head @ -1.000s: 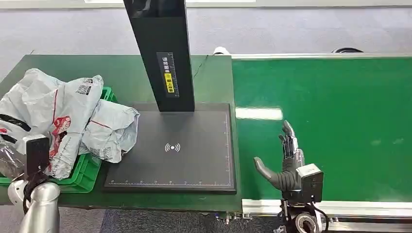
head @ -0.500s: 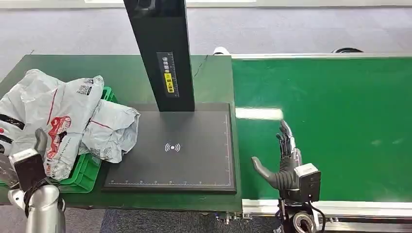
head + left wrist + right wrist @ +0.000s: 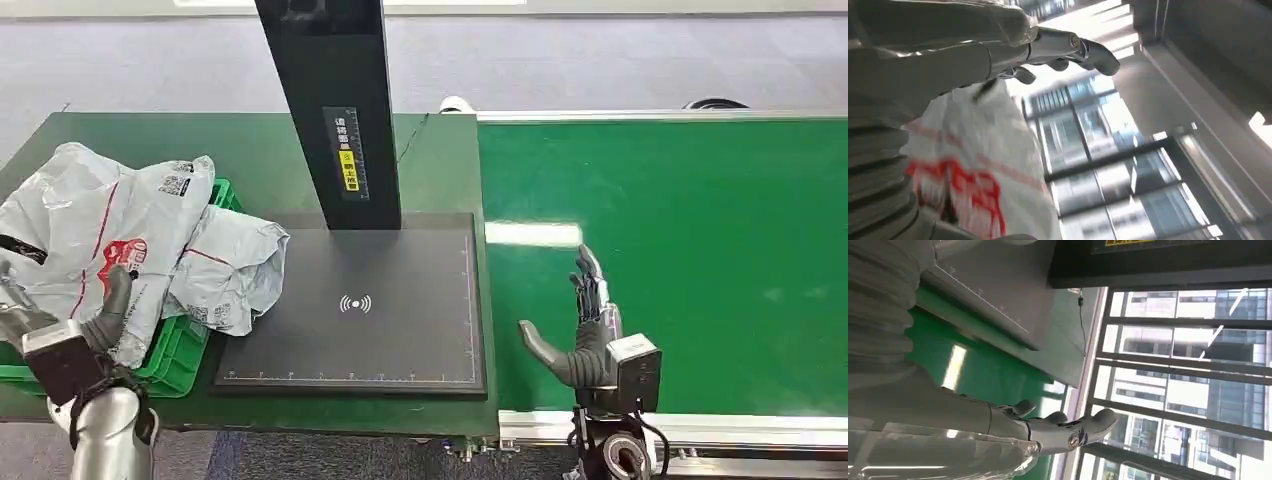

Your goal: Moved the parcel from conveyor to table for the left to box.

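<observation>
Here the right hand [image 3: 585, 335] hovers open-fingered over the green conveyor belt [image 3: 700, 250], which carries no parcel. The crumpled grey plastic mailer parcels [image 3: 120, 240] heap on the green plastic crate [image 3: 175, 355] at nine o'clock, long axis running nine-to-three. The left hand [image 3: 75, 330], nearer, touches them; whether it grips, I cannot tell.

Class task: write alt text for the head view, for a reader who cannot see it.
Seen from above, the robot's right hand hangs open over a bare green conveyor, while its left hand is against grey plastic parcels heaped in a green crate. Between them, a dark scanning pad with a black post lies on the table.
</observation>
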### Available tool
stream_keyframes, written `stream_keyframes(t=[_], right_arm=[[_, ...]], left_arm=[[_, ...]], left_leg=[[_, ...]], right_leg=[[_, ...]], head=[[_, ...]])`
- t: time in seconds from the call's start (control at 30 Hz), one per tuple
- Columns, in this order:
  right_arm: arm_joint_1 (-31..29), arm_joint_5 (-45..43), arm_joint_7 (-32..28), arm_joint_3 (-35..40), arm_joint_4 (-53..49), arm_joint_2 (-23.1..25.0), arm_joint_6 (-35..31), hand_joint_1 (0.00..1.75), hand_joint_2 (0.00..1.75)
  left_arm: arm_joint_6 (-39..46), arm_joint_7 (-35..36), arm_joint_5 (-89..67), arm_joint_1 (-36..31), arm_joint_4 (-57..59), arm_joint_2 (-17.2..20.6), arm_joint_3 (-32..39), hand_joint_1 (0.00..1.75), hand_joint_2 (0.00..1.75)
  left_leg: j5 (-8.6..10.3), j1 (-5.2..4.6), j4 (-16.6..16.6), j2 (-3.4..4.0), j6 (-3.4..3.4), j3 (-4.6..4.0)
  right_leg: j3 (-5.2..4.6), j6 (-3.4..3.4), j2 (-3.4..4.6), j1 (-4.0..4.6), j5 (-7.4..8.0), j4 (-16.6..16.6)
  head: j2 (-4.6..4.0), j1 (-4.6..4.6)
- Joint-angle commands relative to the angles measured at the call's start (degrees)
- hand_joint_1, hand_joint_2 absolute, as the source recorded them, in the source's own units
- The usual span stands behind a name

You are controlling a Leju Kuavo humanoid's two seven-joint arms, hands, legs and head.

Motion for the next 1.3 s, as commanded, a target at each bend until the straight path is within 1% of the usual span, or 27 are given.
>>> stream_keyframes(t=[0.03,0.17,0.23,0.3,0.33,0.37,0.53,0.57,0.9,0.97,1.07,1.2,1.3], right_arm=[[-3.21,-0.69,-0.68,1.6,5.39,-1.75,-0.57,0.0,1.75],[-3.72,-0.58,-1.18,2.17,6.36,-1.76,-0.38,0.0,1.75],[-3.73,-0.33,-1.5,2.2,6.57,-1.68,-0.24,0.0,1.75],[-3.64,-0.21,-1.64,2.16,6.4,-1.62,-0.12,0.0,1.75],[-3.6,-0.06,-1.74,2.18,6.31,-1.65,0.1,0.0,1.75],[-3.61,0.03,-1.77,2.25,6.39,-1.65,0.25,0.0,1.75],[-3.72,0.07,-1.78,2.22,6.55,-1.55,0.29,0.0,1.75],[-3.72,0.07,-1.78,2.22,6.55,-1.55,0.29,0.0,1.75],[-3.72,0.07,-1.78,2.22,6.55,-1.55,0.29,0.0,1.75],[-3.67,0.17,-1.84,2.18,6.6,-1.56,0.43,0.0,1.75],[-3.73,0.58,-1.34,2.65,7.34,-1.58,1.65,0.0,1.75],[-4.31,2.83,-0.37,5.0,10.22,-1.14,3.08,0.0,1.75],[-4.96,4.28,0.09,6.57,12.12,-0.97,3.69,0.0,1.75]], left_arm=[[-10.2,1.0,5.69,6.33,-7.77,-0.71,-16.73,0.0,1.75],[-19.45,1.93,7.56,8.47,-10.19,0.37,-21.43,0.0,1.75],[-23.15,2.45,7.87,9.47,-11.01,-0.22,-21.71,0.0,1.75],[-24.9,2.77,8.13,9.92,-11.3,-0.54,-21.57,0.0,1.75],[-29.91,4.13,12.96,10.17,-11.09,-0.79,-21.48,0.0,1.75],[-31.43,4.53,13.85,10.21,-10.72,-0.6,-21.45,0.0,1.75],[-32.07,4.32,13.9,10.38,-10.19,-0.93,-20.95,0.0,1.75],[-32.07,4.32,13.9,10.38,-10.19,-0.93,-20.95,0.0,1.75],[-32.07,4.32,13.9,10.38,-10.19,-0.93,-20.95,0.0,1.75],[-33.67,4.44,12.65,10.31,-10.05,-0.75,-21.31,0.0,1.75],[-38.67,5.97,14.02,10.2,-8.22,-1.01,-22.37,0.0,1.75],[-41.66,8.3,12.03,7.95,-1.54,-1.4,-23.83,0.0,1.75],[-44.48,11.83,9.79,6.01,4.35,-1.41,-25.9,0.0,1.75]], left_leg=[[0.0,0.01,-0.01,-0.01,0.04,0.01],[-0.01,0.03,-0.01,0.05,0.04,0.02],[-0.02,0.04,-0.03,0.11,0.03,0.04],[-0.02,0.02,-0.04,0.1,0.04,0.04],[-0.02,0.03,-0.02,0.11,0.04,0.02],[-0.02,0.0,-0.03,0.07,0.03,0.03],[-0.01,0.03,-0.05,0.16,0.04,0.04],[-0.01,0.02,-0.02,0.04,0.03,0.0],[-0.01,0.01,-0.03,0.06,0.03,0.02],[-0.01,0.0,-0.03,0.06,0.02,0.02],[-0.01,0.01,-0.04,0.05,0.02,0.02],[0.02,0.0,-0.1,0.05,0.03,0.08],[0.04,0.0,-0.1,-0.02,0.01,0.09]], right_leg=[[0.05,-0.01,-0.09,0.03,0.01,-0.07],[0.05,-0.03,-0.07,0.05,0.02,-0.09],[0.04,-0.02,0.02,0.05,0.04,-0.1],[0.04,-0.02,0.01,0.03,0.03,-0.09],[0.03,-0.02,0.0,0.05,0.04,-0.09],[0.03,-0.01,0.0,0.02,0.02,-0.06],[0.04,-0.03,0.04,0.05,0.06,-0.11],[0.02,-0.01,-0.03,0.03,0.03,-0.07],[0.02,-0.02,-0.01,0.02,0.02,-0.06],[0.02,-0.01,-0.01,0.02,0.02,-0.06],[0.03,-0.01,-0.01,0.02,0.03,-0.07],[0.09,-0.02,-0.03,0.01,0.05,-0.12],[0.11,-0.02,-0.08,0.01,0.04,-0.11]], head=[[0.0,0.0],[0.0,-0.02],[0.0,-0.02],[0.0,0.0],[0.0,0.0],[0.0,-0.02],[0.0,0.0],[0.0,0.0],[0.0,0.0],[0.0,0.0],[0.0,0.0],[0.0,0.0],[0.0,0.0]])
